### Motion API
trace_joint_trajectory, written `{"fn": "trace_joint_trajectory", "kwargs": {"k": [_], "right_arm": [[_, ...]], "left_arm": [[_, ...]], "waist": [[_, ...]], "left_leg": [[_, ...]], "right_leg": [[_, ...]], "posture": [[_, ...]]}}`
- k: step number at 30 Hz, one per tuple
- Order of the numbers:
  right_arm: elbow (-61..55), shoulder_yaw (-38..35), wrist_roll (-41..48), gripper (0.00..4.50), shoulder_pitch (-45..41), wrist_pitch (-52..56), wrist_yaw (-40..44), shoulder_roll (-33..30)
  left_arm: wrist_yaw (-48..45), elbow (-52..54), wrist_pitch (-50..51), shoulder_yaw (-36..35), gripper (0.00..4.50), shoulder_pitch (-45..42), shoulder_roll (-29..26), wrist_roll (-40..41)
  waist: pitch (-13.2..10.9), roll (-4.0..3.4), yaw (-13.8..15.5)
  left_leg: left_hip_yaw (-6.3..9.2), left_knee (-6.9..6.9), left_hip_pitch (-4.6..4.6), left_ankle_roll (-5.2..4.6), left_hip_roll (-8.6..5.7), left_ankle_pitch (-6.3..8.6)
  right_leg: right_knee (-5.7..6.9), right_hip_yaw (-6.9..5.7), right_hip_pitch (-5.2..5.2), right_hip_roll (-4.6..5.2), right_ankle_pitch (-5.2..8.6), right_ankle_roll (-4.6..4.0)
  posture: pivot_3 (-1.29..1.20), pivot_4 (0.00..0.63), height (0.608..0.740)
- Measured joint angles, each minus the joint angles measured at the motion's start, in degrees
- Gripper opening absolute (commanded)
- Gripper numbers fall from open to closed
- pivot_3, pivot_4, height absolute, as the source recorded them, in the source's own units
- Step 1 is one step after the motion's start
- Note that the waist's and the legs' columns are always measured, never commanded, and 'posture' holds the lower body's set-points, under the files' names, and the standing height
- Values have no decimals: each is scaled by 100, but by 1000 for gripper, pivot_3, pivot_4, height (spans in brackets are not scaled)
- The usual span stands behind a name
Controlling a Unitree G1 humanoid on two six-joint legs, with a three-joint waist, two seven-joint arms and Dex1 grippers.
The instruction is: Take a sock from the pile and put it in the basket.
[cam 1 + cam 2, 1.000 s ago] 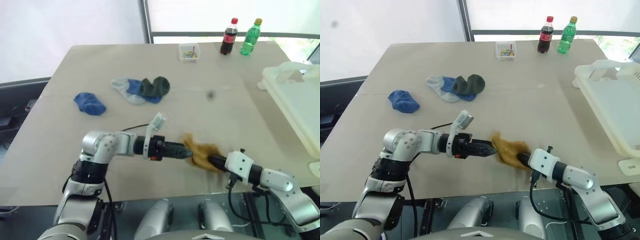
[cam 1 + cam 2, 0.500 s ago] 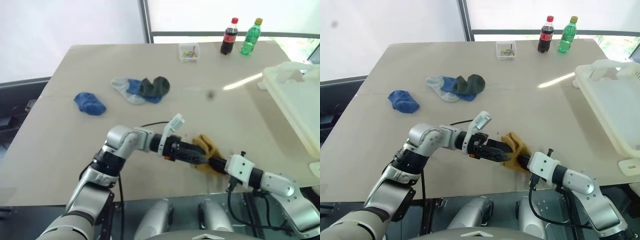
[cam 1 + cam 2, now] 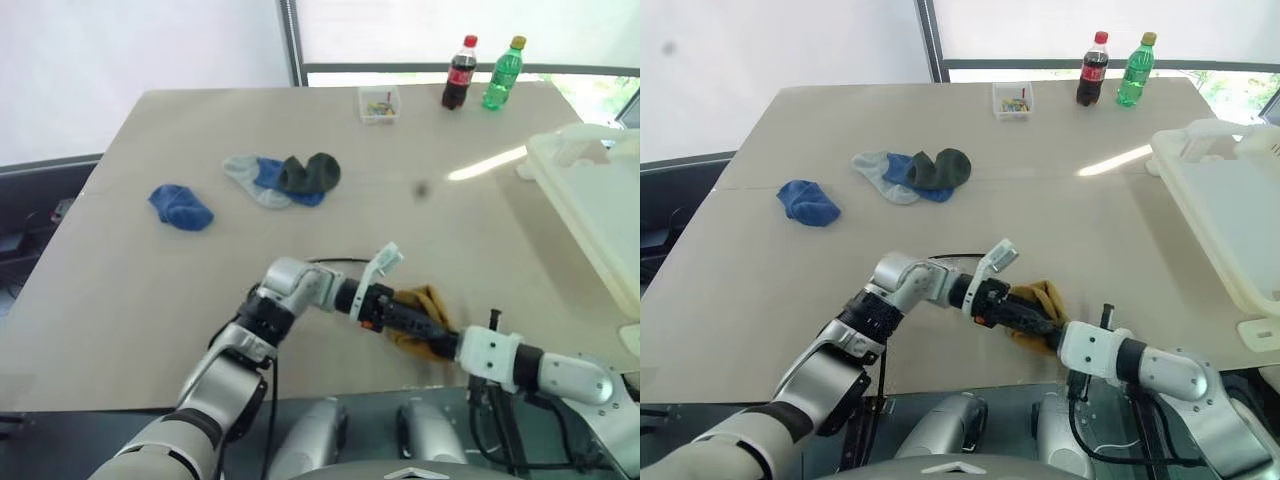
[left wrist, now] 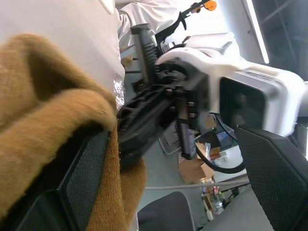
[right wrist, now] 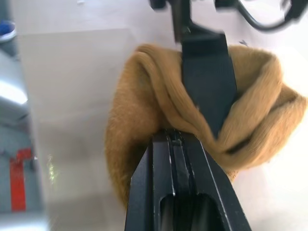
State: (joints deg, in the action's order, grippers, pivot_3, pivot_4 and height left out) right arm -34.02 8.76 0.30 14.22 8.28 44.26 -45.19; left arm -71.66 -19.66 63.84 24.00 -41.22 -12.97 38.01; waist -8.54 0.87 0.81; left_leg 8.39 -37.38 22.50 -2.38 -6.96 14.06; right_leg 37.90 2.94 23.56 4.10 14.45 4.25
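A mustard yellow sock (image 3: 424, 304) is bunched near the table's front edge, and my right gripper (image 5: 174, 140) is shut on it from the near side. My left gripper (image 3: 422, 322) reaches in from the left and stands open. One of its fingers (image 5: 208, 83) lies across the sock. In the left wrist view the sock (image 4: 43, 96) presses against one pad (image 4: 86, 178), with the right gripper (image 4: 144, 120) between the jaws. The pile (image 3: 285, 178) of grey, blue and dark green socks lies further back. The cream basket (image 3: 1200, 140) stands at the right.
A lone blue sock (image 3: 180, 207) lies left of the pile. At the far edge stand a small clear box (image 3: 379, 103), a cola bottle (image 3: 459, 72) and a green bottle (image 3: 502, 73). The front table edge runs just below both grippers.
My left arm has swung right and a little down, so its open fingers now straddle the mustard sock. The right gripper has kept its hold and drawn back slightly.
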Motion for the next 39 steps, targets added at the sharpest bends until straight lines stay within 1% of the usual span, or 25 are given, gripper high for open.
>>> {"fn": "trace_joint_trajectory", "kwargs": {"k": [2,3,4,5,7,10,13,15,16,17,18,20,21,23,24,26,28,31,36,39], "right_arm": [[-114,-87,-1,0,113,62,25,-51],[-316,-313,27,0,232,180,34,-171],[-535,-673,132,0,325,289,11,-147],[-627,-807,222,0,370,320,-5,-102],[-917,-1121,559,0,580,468,-64,114],[-1212,-1336,940,0,798,696,-179,410],[-1486,-1517,1327,0,870,1068,-432,742],[-1637,-1641,1612,550,786,1458,-711,1003],[-1672,-1708,1699,895,678,1696,-901,1119],[-1672,-1754,1724,1169,622,1811,-1002,1179],[-1670,-1792,1776,1695,500,2003,-1140,1212],[-1670,-1751,1876,2606,128,2310,-1312,1251],[-1675,-1683,1918,3191,-43,2418,-1362,1257],[-1674,-1450,1956,4108,-349,2707,-1484,1273],[-1667,-1298,1964,4478,-504,2866,-1561,1304],[-1570,-940,1949,4478,-791,3201,-1722,1366],[-1435,-752,1899,4478,-869,3377,-1767,1357],[-1155,-450,1794,4478,-1056,3835,-1928,1344],[-982,-435,1826,4478,-831,4448,-2099,1296],[-991,-505,1919,4478,-750,4566,-2108,1324]], "left_arm": [[-53,-142,-53,38,4432,-70,65,-67],[-143,-296,-140,110,4432,-133,116,-151],[-291,-411,-253,162,4432,-153,114,-228],[-358,-428,-315,193,4432,-157,107,-262],[-509,-468,-460,235,4432,-160,108,-347],[-632,-354,-574,164,4432,-102,14,-399],[-681,191,-629,-8,4432,98,-303,-382],[-683,699,-711,-233,4500,298,-668,-347],[-679,951,-800,-350,4500,406,-858,-352],[-679,1054,-846,-382,4500,447,-926,-352],[-657,1235,-932,-444,4500,539,-1048,-362],[-593,1584,-1201,-552,4500,789,-1226,-427],[-567,1701,-1333,-555,4500,876,-1319,-468],[-478,1932,-1673,-599,4500,1026,-1473,-610],[-394,2043,-2038,-614,4500,1115,-1557,-797],[-345,2162,-2787,-592,4500,1332,-1818,-1212],[-312,2167,-3049,-590,4500,1447,-1942,-1392],[-173,2162,-3230,-605,4500,1560,-1945,-1502],[43,2375,-3288,-836,4500,1781,-1983,-1508],[100,2537,-3339,-918,4500,1941,-2013,-1506]], "waist": [[3,-8,9],[4,-9,22],[10,1,14],[11,2,14],[11,2,28],[11,2,10],[8,2,-31],[9,1,-36],[9,-1,-33],[9,-1,-22],[10,-2,-2],[8,0,4],[8,-1,3],[8,-1,13],[8,-1,12],[7,-2,-1],[7,-3,1],[6,-3,19],[7,-4,0],[8,-5,-12]], "left_leg": [[0,-2,2,0,-1,0],[2,-4,3,0,-4,0],[2,-6,0,-1,-4,0],[3,-6,0,-1,-3,0],[11,-6,2,0,-1,0],[10,-6,5,0,0,0],[3,-4,5,0,6,1],[3,-3,5,0,13,1],[3,-1,3,0,13,1],[2,-1,3,1,13,1],[1,-1,3,0,11,1],[-2,-2,6,0,9,1],[-2,-2,6,0,9,1],[2,1,6,0,9,1],[2,3,6,0,10,1],[-2,6,6,0,9,1],[-3,7,7,0,9,1],[0,6,10,-1,7,1],[1,8,13,-1,7,1],[-1,8,11,-2,8,2]], "right_leg": [[1,1,0,4,0,0],[-2,-4,-1,3,0,1],[-2,-2,-4,5,0,2],[-2,-3,-5,10,0,2],[-1,-10,-5,15,0,1],[0,-7,-4,15,0,1],[3,2,2,12,-1,0],[4,3,3,8,-1,-2],[4,4,3,7,-1,-2],[3,3,2,8,-1,-3],[2,3,2,10,-1,-2],[-1,4,2,12,-2,-3],[-1,4,3,13,-2,-3],[-1,1,3,13,-1,-4],[-2,0,4,13,-1,-4],[-4,3,4,13,-1,-4],[-5,3,5,14,-1,-4],[-6,-3,5,15,-1,-4],[-5,-1,11,13,-1,-4],[-5,2,9,13,-1,-4]], "posture": [[0,150,740],[0,150,740],[0,150,740],[0,150,740],[0,150,740],[0,150,740],[0,150,740],[0,150,740],[0,150,740],[0,150,740],[0,150,740],[0,150,740],[0,150,740],[0,150,740],[0,150,740],[0,150,740],[0,150,740],[0,150,740],[0,150,740],[0,150,740]]}}
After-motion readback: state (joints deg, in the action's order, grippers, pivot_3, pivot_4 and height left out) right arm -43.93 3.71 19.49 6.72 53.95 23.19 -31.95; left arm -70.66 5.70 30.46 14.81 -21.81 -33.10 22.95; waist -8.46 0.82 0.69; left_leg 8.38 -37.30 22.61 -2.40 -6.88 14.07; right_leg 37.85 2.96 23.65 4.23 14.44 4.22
